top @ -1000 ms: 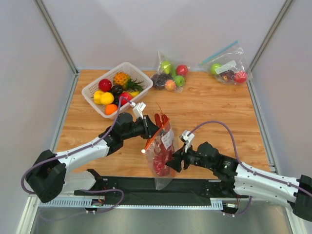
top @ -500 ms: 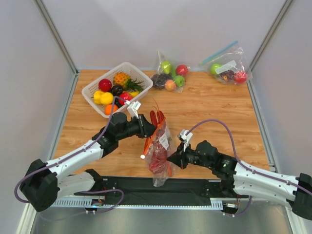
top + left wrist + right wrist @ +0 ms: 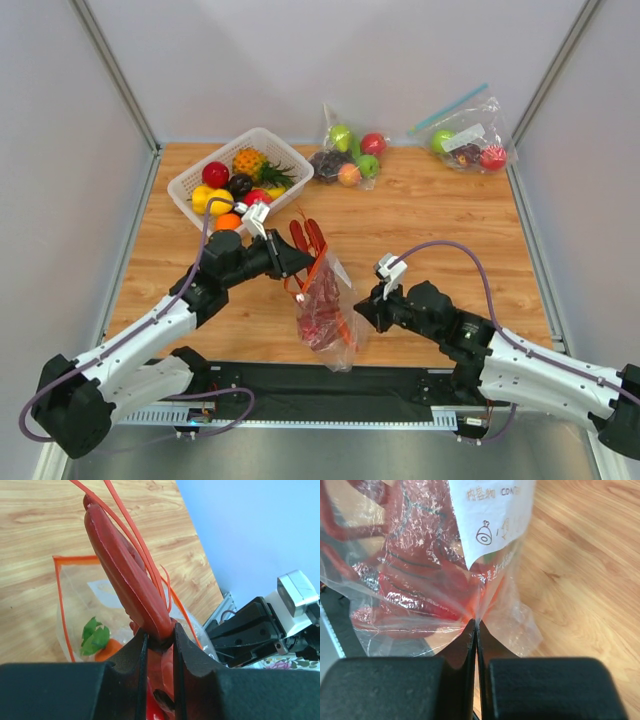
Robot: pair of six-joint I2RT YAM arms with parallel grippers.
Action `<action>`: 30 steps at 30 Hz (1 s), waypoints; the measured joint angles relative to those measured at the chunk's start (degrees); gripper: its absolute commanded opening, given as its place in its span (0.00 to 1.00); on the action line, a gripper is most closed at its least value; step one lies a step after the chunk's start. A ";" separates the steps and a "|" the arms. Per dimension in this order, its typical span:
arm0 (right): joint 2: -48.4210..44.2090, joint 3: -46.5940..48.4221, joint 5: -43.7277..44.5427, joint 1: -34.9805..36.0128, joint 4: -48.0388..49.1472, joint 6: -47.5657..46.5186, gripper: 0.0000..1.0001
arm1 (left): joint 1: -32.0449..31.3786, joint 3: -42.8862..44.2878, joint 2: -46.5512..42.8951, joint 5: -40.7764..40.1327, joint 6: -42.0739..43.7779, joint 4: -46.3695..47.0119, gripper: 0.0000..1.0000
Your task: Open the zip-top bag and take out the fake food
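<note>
The zip-top bag [image 3: 326,312] hangs above the table's near edge, its orange-red zip strip [image 3: 74,558] open. My left gripper [image 3: 295,265] is shut on the dark-red lobster [image 3: 305,238], one piece of the fake food. The lobster's claws and feelers [image 3: 125,570] stick out of the bag's mouth, and its tail is still inside [image 3: 415,592]. An orange carrot [image 3: 106,650] with a green top lies in the bag. My right gripper [image 3: 361,314] is shut on a fold of the bag's plastic [image 3: 475,624], just below the white label [image 3: 492,515].
A white basket [image 3: 188,182] of small fruits and a pineapple stands at the back left. A clear bag of apples and grapes [image 3: 347,155] lies at the back middle. A blue-zip bag [image 3: 468,145] lies at the back right. The black base rail [image 3: 300,380] runs under the hanging bag.
My right gripper has shut on the bag's side. My left gripper has moved back and left with the lobster, which now stands farther out of the bag.
</note>
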 measured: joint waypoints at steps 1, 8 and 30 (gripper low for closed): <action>0.02 0.15 0.46 -0.24 -0.66 -0.33 0.00 | 0.46 0.00 -0.42 0.09 0.11 -0.22 0.00; 0.00 1.01 2.25 -0.63 -2.86 -1.75 0.00 | 2.62 0.00 -2.36 0.09 1.20 -1.95 0.00; 2.25 1.79 6.67 -0.66 -6.51 -1.70 0.00 | 3.76 -0.83 -8.46 -5.86 1.53 -1.14 0.00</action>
